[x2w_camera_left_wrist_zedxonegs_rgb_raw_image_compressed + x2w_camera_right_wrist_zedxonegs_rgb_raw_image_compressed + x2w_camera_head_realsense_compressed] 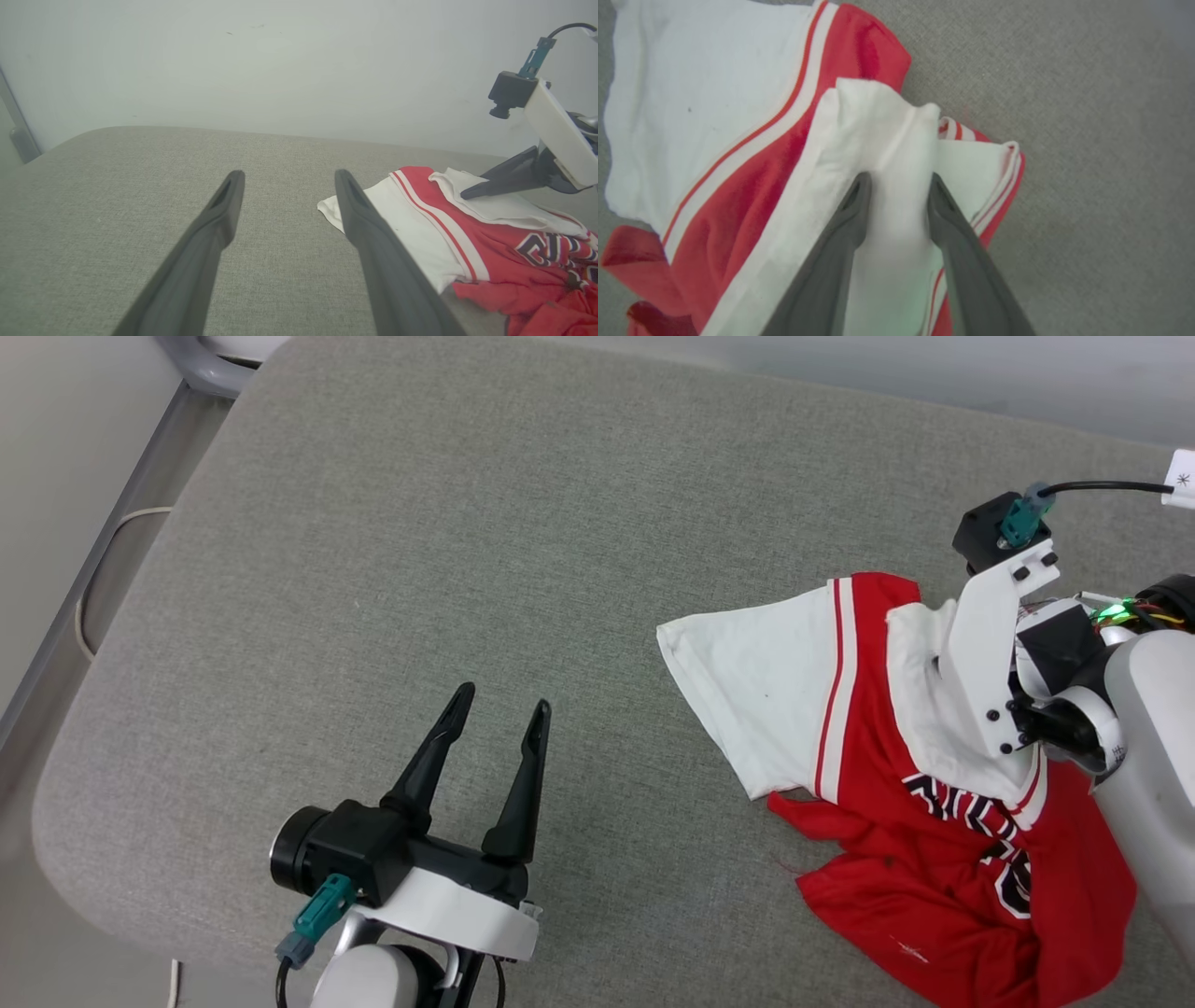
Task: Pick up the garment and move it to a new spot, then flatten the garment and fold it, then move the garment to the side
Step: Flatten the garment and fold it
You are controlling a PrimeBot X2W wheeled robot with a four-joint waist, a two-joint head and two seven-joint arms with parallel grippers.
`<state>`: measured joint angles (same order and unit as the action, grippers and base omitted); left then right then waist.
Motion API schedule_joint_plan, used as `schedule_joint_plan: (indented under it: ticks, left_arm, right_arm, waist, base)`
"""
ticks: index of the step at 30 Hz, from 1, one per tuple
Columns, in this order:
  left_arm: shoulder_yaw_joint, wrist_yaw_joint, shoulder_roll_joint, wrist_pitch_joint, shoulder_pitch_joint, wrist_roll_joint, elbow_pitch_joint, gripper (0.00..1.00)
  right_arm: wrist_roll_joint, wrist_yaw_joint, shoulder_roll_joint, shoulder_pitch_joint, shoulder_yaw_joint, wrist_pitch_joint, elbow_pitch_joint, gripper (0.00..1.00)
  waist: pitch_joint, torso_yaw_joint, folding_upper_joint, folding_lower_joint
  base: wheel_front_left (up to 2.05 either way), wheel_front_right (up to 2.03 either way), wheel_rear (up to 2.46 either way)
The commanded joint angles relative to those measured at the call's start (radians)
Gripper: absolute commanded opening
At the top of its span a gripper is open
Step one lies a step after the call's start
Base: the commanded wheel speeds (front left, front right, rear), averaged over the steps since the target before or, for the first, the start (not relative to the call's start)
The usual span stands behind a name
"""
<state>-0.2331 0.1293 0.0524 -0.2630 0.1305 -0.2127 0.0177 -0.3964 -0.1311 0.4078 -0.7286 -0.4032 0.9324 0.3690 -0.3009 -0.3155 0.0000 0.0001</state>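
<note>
Grey fabric-covered table (pixel 467 569), crumpled red-and-white garment (pixel 878 747) near its right edge.

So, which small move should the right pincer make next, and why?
Probably close the right pincer firmly: its fingers straddle a raised white fold of the garment, which lies crumpled on the cushion, and a firm pinch is not evident yet.

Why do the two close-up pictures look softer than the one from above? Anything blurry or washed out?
Head view: sharp, evenly lit across the grey cushion and the jersey. Left wrist view: hazy, low contrast, the fingers of the left gripper blurred near the lens. Right wrist view: the white cloth between the fingers of the right gripper is bleached nearly featureless.
</note>
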Motion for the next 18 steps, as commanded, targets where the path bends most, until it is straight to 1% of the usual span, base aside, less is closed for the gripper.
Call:
schedule_joint_plan:
  ticks: [1, 5, 8, 12, 17, 18]
  left_arm:
    - [0.005, 0.002, -0.002, -0.003, 0.005, 0.003, 0.0, 1.0]
    - [0.013, 0.002, -0.002, -0.003, 0.007, 0.006, 0.003, 1.0]
    - [0.02, 0.002, -0.003, -0.003, 0.005, 0.007, 0.003, 1.0]
    - [0.029, 0.002, -0.002, -0.003, -0.009, 0.011, 0.009, 1.0]
    - [0.041, 0.002, -0.002, -0.003, -0.018, 0.017, 0.009, 1.0]
    - [0.041, 0.002, -0.002, -0.003, -0.018, 0.017, 0.009, 1.0]
  right_arm:
    - [-0.01, 0.001, -0.001, -0.007, -0.008, -0.006, 0.007, 0.0]
    - [-0.043, 0.001, 0.001, -0.014, -0.011, -0.036, -0.001, 0.0]
    - [-0.079, 0.001, -0.004, -0.013, 0.012, -0.082, -0.019, 0.0]
    - [-0.125, 0.001, 0.011, 0.021, 0.06, -0.131, -0.057, 0.0]
    - [-0.183, 0.001, 0.038, 0.098, 0.17, -0.179, -0.109, 0.0]
    - [-0.183, 0.001, 0.038, 0.098, 0.17, -0.179, -0.109, 0.0]
  waist:
    - [0.002, 0.007, 0.0, -0.0001]
    - [0.015, 0.027, 0.0, -0.0001]
    - [0.031, 0.048, 0.0, -0.0001]
    - [0.054, 0.08, 0.0, -0.0001]
    - [0.072, 0.119, 0.0, -0.0001]
    - [0.072, 0.119, 0.0, -0.0001]
  base:
    - [0.0, 0.0, 0.0]
    - [0.0, 0.0, 0.0]
    - [0.0, 0.0, 0.0]
    - [0.0, 0.0, 0.0]
    - [0.0, 0.0, 0.0]
    - [0.0, 0.0, 0.0]
